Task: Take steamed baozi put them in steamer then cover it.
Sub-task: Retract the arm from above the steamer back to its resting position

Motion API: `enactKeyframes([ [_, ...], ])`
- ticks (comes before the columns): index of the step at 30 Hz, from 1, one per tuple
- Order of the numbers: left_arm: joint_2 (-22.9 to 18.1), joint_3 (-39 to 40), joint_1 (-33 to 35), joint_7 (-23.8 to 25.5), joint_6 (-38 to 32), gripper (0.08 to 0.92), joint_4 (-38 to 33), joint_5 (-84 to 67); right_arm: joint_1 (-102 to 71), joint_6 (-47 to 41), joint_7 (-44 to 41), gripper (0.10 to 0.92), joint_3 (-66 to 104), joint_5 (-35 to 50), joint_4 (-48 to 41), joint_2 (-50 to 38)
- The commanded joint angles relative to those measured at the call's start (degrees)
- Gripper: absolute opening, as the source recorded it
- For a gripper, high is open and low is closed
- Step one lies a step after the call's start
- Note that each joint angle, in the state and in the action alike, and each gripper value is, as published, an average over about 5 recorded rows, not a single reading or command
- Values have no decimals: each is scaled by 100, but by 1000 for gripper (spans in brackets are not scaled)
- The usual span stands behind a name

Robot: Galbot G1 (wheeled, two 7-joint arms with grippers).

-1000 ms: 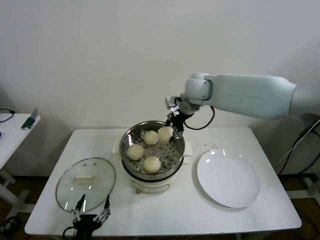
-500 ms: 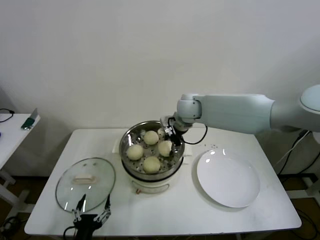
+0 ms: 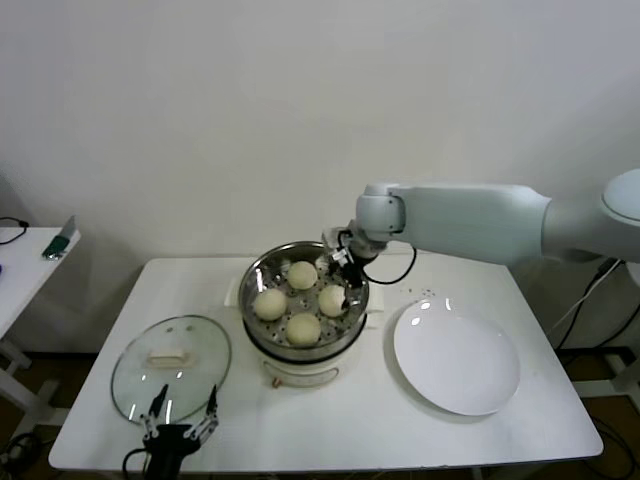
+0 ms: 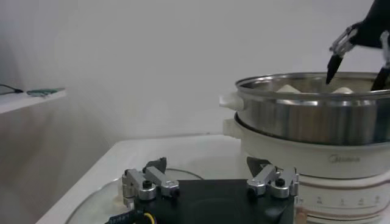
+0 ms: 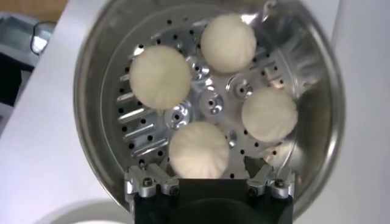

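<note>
Where they sit in the steamer, four baozi look smooth, cream-white.

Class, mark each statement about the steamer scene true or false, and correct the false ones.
1. Four baozi lie in the steamer. True.
2. The cover sits on the steamer. False: it lies on the table, left of the steamer.
3. The plate holds one baozi. False: it is bare.
4. The right gripper is open above the steamer. True.
5. The left gripper grips the cover's handle. False: it is open, near the cover's front edge.
</note>
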Motion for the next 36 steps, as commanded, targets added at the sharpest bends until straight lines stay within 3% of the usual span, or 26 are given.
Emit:
enactKeyframes([
  [1, 112, -95, -76, 36, 41, 823, -35, 65, 704, 155, -162, 823, 535, 1269, 98, -860],
  [5, 181, -188, -176, 74, -40, 823, -133, 159, 317, -74, 1355, 823, 1125, 1751, 296, -1623],
  [9, 278, -242, -239, 95, -137, 823, -190, 359, -938, -32, 2790, 823, 2489, 1389, 441, -2543],
  [21, 458, -221, -486, 288, -333, 823, 55, 421, -5269, 454, 4597, 823, 6994, 861, 1468, -4237],
  [29, 503, -241, -495, 92, -321, 823, 174, 735, -9570, 1112, 4757, 823, 11213, 327, 1992, -3656],
  [36, 528, -375, -488, -16, -378, 823, 189, 1064, -11500, 2175, 4213, 823, 12471, -524, 2073, -2281],
])
